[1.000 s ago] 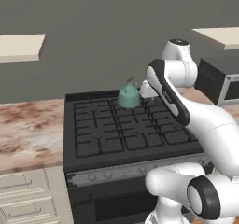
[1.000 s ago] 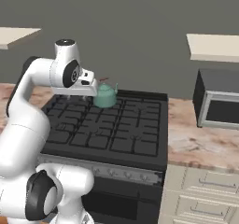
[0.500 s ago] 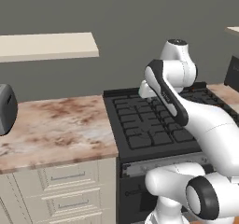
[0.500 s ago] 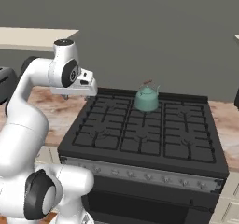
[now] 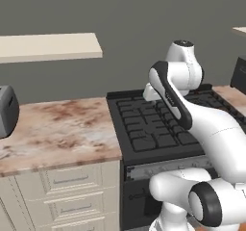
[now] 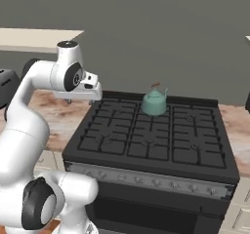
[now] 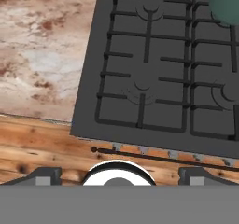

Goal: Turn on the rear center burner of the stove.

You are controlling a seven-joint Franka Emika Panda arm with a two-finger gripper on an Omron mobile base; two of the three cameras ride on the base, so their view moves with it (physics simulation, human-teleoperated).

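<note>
The stove (image 6: 151,135) is a wide black range with grates, and its grey knob strip (image 6: 146,179) runs along the front. A teal kettle (image 6: 155,103) stands on the rear center burner and covers it; no flame shows. In the hand view the kettle (image 7: 228,1) is at the top right, the left-hand burners (image 7: 140,85) lie below me, and the knob strip (image 7: 172,153) crosses the bottom. My gripper (image 6: 70,100) hovers high near the stove's front left corner, well left of the kettle. Its tips (image 7: 119,174) stand wide apart, open and holding nothing.
A marble counter (image 5: 57,129) with cream drawers (image 5: 72,177) lies left of the stove. A dark grey toaster (image 5: 7,109) sits at its far left. A wall shelf (image 5: 48,47) hangs above. The microwave (image 5: 239,73) is at the right edge. Wooden floor (image 7: 37,143) lies in front.
The base has driven to the left, so the stove and kettle slid right in both base views. The arm kept its pose, and the gripper went from near the kettle to the stove's left side.
</note>
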